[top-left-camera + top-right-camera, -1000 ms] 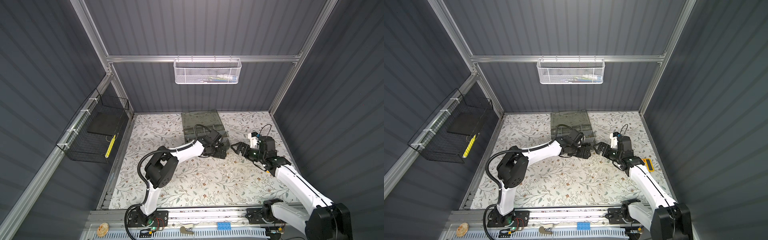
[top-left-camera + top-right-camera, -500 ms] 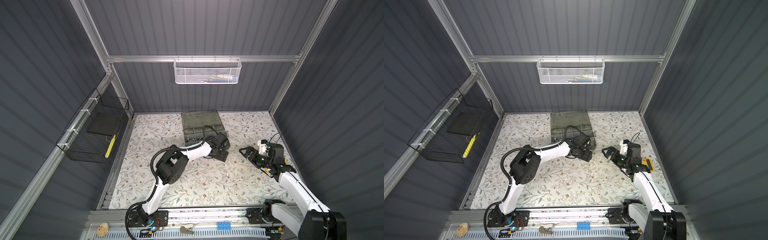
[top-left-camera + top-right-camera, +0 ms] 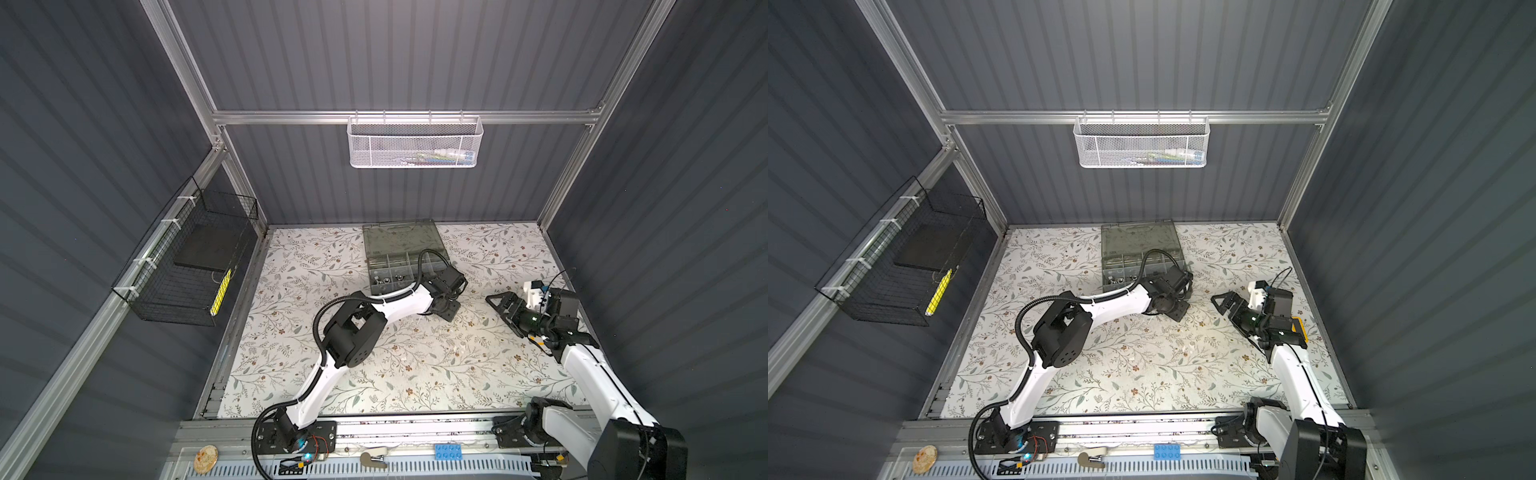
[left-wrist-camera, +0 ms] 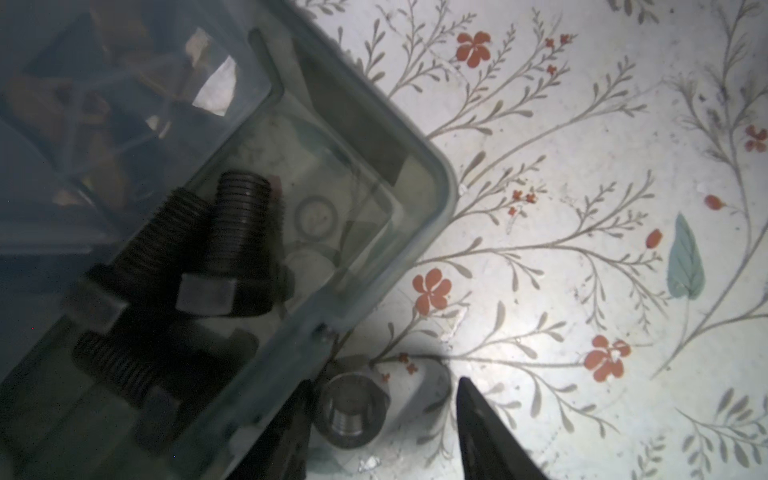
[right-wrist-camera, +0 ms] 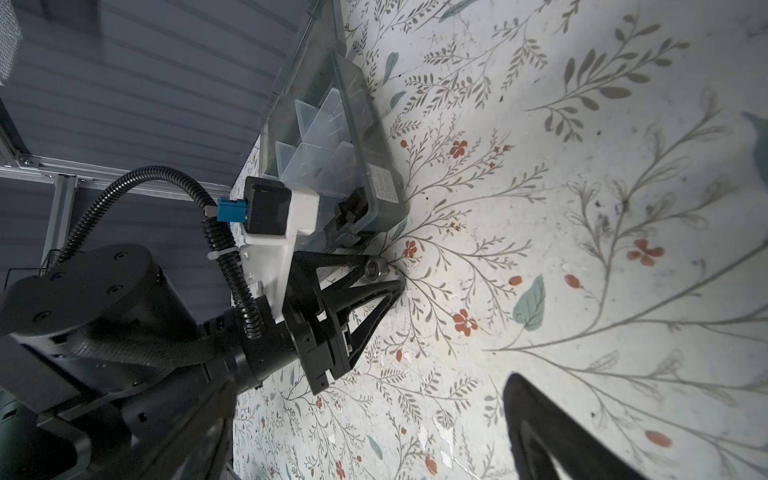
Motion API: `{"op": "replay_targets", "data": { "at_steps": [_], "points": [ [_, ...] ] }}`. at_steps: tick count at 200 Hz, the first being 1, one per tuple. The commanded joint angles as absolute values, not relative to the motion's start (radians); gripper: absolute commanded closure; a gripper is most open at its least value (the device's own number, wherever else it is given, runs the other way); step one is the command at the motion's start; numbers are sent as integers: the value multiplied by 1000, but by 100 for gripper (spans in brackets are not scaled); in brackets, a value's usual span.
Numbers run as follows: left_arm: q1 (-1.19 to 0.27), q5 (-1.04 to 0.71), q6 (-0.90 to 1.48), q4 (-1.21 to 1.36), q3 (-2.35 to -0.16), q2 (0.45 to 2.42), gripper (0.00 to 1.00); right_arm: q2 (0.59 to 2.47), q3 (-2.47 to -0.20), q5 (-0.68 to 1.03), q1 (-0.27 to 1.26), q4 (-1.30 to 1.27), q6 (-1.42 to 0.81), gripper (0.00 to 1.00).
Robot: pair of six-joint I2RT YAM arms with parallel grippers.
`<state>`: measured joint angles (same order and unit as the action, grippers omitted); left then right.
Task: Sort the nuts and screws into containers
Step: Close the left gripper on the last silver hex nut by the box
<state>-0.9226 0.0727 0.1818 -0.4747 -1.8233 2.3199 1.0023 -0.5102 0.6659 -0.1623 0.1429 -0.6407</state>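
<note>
both top views: floral tabletop (image 3: 415,374), dark ribbed walls (image 3: 395,54), aluminium frame (image 3: 291,117)

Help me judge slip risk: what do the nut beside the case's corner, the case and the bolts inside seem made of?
Nut: metal, likely steel, dull silver-grey, threads visible in its bore.
Case: plastic, translucent grey-green, with see-through walls.
Bolts: metal, matte black finish, possibly oxide-coated; crisp cut threads.

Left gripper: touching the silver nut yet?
Cannot tell. Left wrist view: left gripper straddles the silver nut; bare mat separates one finger, the other sits tight beside it in shadow, contact unclear.
</note>
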Motion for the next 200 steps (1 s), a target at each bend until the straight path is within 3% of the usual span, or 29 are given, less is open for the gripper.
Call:
{"op": "replay_targets", "data": {
  "at_steps": [1, 108, 200],
  "points": [
    [-916, 114, 131, -502, -1841, 2368, 50, 995, -505, 692, -173, 145, -638, 1],
    [-923, 130, 74, -537, -1868, 2401, 71, 1020, -492, 713, -186, 109, -664, 1],
    [-934, 110, 89, -536, -1813, 2367, 77, 1011, -483, 727, -195, 112, -673, 1]
  ]
}}
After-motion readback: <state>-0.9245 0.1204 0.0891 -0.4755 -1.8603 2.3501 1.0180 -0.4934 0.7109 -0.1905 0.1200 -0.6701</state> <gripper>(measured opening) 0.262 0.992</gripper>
